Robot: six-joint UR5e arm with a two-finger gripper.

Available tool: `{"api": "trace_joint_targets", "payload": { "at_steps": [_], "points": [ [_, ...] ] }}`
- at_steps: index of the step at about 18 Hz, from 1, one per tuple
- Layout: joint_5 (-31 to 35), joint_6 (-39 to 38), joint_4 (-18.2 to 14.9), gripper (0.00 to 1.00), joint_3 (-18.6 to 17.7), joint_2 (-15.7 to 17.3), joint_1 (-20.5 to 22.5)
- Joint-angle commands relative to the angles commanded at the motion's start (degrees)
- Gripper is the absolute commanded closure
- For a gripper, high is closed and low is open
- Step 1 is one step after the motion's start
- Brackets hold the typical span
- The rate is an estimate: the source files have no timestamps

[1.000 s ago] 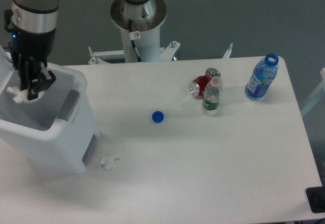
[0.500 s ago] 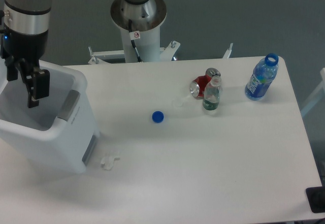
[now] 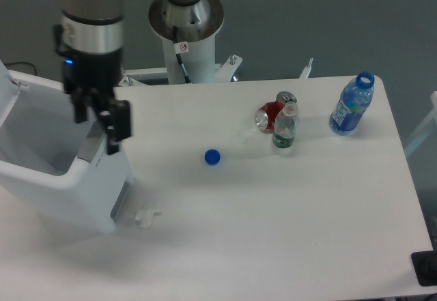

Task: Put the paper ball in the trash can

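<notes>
The trash can (image 3: 63, 179) is a white bin with a grey side panel, standing open at the table's left edge, its lid raised at the far left. My gripper (image 3: 97, 125) hangs above the bin's right rim. Its jaws are open and hold nothing. The paper ball does not show anywhere. The part of the bin's inside that I can see looks bare, and its bottom is hidden by the walls.
A flat whitish scrap (image 3: 147, 214) lies on the table by the bin's front right corner. A blue bottle cap (image 3: 212, 156) lies mid-table. A red can (image 3: 270, 115) lies on its side, and a small clear bottle (image 3: 285, 128) and a blue bottle (image 3: 352, 104) stand, at the back right.
One second ago my gripper held a small white wad over the bin. Half a second ago it was open and empty. It has since moved right, to over the bin's right rim.
</notes>
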Motion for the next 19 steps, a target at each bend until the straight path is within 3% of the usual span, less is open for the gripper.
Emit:
{"api": "trace_joint_targets", "payload": {
  "at_steps": [3, 7, 16, 19],
  "points": [
    [5.87, 5.46, -1.67, 0.00, -2.90, 0.35, 3.34],
    [8.44, 12.49, -2.02, 0.00, -5.98, -0.35, 8.35],
    [10.19, 12.94, -1.23, 0.00, -3.53, -8.25, 12.67],
    [10.99, 12.94, -1.14, 0.00, -3.44, -8.87, 12.67]
  ]
}}
